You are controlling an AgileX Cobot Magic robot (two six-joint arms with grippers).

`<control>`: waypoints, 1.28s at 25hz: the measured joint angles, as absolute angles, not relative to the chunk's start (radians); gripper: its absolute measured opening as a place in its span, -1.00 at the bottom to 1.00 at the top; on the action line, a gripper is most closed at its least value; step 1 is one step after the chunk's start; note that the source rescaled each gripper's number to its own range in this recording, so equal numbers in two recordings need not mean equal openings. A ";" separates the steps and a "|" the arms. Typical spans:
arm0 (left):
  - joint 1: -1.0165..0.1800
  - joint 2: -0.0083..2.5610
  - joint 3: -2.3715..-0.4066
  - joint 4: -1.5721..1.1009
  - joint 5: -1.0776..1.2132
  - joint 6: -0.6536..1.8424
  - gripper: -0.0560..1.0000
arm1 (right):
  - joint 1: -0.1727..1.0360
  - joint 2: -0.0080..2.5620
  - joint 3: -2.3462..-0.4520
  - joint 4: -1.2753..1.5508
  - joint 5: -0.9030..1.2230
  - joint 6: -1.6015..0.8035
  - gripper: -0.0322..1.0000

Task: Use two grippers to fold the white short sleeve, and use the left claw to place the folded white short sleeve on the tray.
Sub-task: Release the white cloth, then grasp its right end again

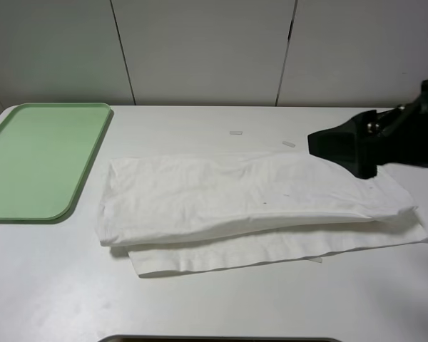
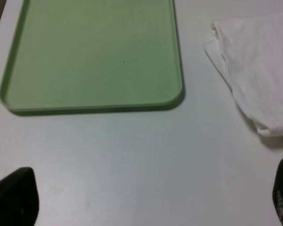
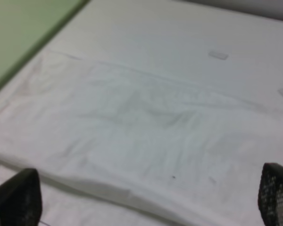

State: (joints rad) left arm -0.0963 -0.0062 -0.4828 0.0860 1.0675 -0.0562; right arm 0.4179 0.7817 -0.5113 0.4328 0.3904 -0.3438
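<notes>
White tabletop (image 1: 50, 285) fills most of the exterior high view, backed by pale wall panels (image 1: 200, 50) split by dark vertical seams. At the left edge of the frame lies the tray (image 1: 36, 160), pale green with a low rim and rounded corners, and nothing rests on it. The white short sleeve (image 1: 250, 206) stretches across the middle of the frame as a long, wrinkled band, from just right of the tray to near the right edge. It is folded lengthwise, so an upper layer covers most of a lower one, and the lower one sticks out along the near side. A narrow strip of bare table separates the shirt's left end from the tray, and the two do not touch. Two small pale tape strips (image 1: 235, 132) (image 1: 289, 144) sit on the table just behind the cloth. At the upper right of the frame the right gripper (image 1: 340, 146) hangs over the shirt's right end. Its wrist camera shows its dark fingertips (image 3: 16, 200) spread far apart, with only flat cloth between them and nothing pinched. Whether they touch the fabric I cannot tell. The left gripper (image 2: 148, 202) is outside the exterior high view. Its own wrist camera shows its two fingertips (image 2: 14, 197) set wide apart over bare table and holding nothing. The tray is close in front of it, and the shirt's bunched end is off to one side.
</notes>
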 joint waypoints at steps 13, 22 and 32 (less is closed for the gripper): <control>-0.096 -0.007 -0.483 0.086 1.067 -0.056 1.00 | 0.018 1.411 -1.043 0.487 0.841 -0.480 1.00; -0.096 -0.007 -0.483 0.086 1.067 -0.056 1.00 | -0.221 1.671 -1.121 0.468 0.933 -0.475 1.00; -0.096 -0.007 -0.483 0.086 1.067 -0.056 1.00 | -0.288 1.813 -1.121 0.390 0.842 -0.477 1.00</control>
State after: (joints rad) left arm -0.0963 -0.0070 -0.4828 0.0860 1.0675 -0.0562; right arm -0.2875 1.8132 -1.1214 0.3897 0.8423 -0.4770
